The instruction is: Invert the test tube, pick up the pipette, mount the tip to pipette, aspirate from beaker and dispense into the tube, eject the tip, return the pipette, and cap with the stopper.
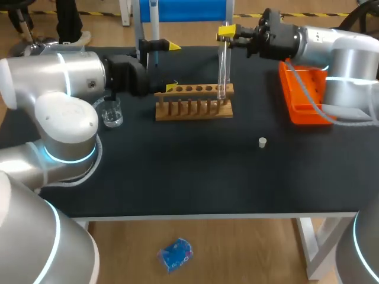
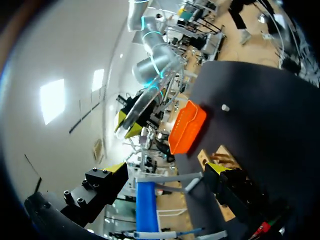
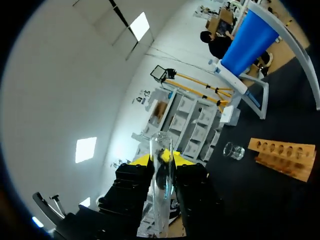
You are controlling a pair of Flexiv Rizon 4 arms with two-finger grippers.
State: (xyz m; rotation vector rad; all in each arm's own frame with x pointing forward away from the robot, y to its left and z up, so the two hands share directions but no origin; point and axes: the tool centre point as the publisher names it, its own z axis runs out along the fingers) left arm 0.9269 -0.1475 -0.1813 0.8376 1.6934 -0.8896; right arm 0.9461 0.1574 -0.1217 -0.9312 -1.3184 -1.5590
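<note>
My right gripper (image 1: 227,33) is shut on the top of a clear test tube (image 1: 223,65), which stands upright. The tube's lower end is in the air, clear of the wooden rack (image 1: 194,102). In the right wrist view the tube (image 3: 161,187) runs between the yellow fingertips of that gripper (image 3: 161,160). My left gripper (image 1: 172,66) stands wide open and empty just left of the rack, in front of the pipette (image 1: 154,26) on its blue stand. A glass beaker (image 1: 111,112) sits under the left arm. A small white stopper (image 1: 262,141) lies on the black table.
An orange tray (image 1: 302,94) sits at the right, partly under my right arm. The left wrist view shows the same tray (image 2: 187,127), the stopper (image 2: 225,107) and the rack (image 2: 220,160). The right wrist view takes in the rack (image 3: 282,157) and the beaker (image 3: 234,151).
</note>
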